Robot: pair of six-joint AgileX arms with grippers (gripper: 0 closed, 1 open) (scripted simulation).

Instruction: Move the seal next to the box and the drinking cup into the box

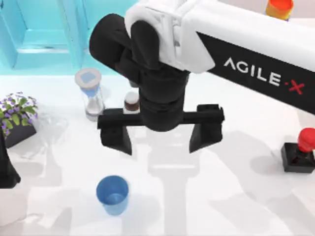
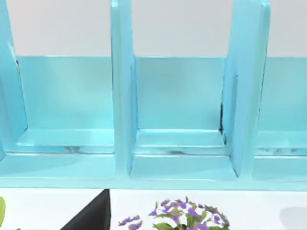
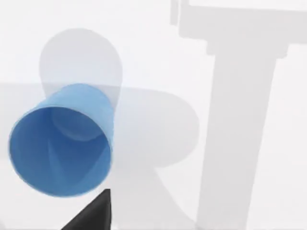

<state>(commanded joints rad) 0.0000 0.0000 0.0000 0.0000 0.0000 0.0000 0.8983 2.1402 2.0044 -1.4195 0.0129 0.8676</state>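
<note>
The drinking cup (image 1: 112, 194), a plain blue tumbler, stands upright on the white table near the front, left of centre; the right wrist view looks into its open mouth (image 3: 60, 151). My right gripper (image 1: 161, 140) hangs open above the table's middle, higher than the cup and a little behind and to the right of it, with nothing between its fingers (image 3: 91, 213). The seal (image 1: 299, 151), red knob on a black block, stands at the table's right edge. The light blue box (image 1: 44, 34) fills the back left corner; its compartments (image 2: 177, 139) face the left wrist view.
An hourglass (image 1: 90, 94) and a small brown-and-white bottle (image 1: 131, 102) stand behind the right gripper. A purple-flowered plant (image 1: 17, 115) sits at the left edge, near my parked left arm (image 1: 5, 169). An orange object (image 1: 279, 7) is at the back right.
</note>
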